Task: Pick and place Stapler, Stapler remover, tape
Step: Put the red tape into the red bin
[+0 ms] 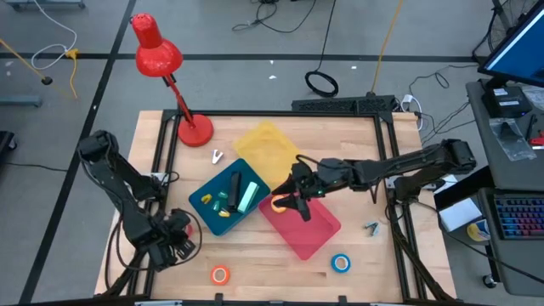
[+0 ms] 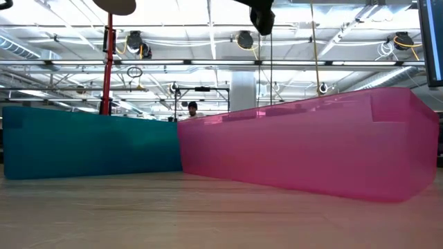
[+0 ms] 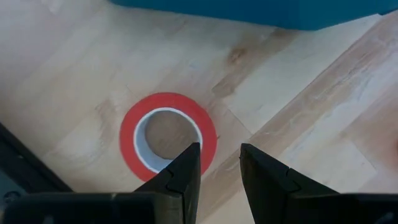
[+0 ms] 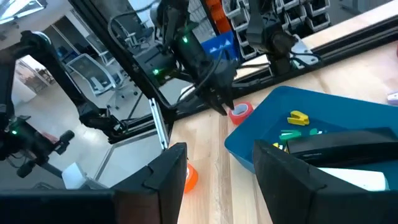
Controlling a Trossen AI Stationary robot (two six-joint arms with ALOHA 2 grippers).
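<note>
Red tape roll (image 3: pixel 168 133) lies beneath the part-open left pincer (image 3: pixel 220 167).

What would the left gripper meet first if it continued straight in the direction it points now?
Probably the red tape roll lying flat on the wooden table. The left gripper points down at it, fingers apart, one finger over the ring's edge. Depth is unclear, so the other finger may reach bare wood first.

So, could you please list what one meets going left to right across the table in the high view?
Left end effector → red lamp → orange tape → teal tray → pink tray → blue tape → small tool. The yellow tray and the right end effector overlap the trays, so they are left out.
</note>
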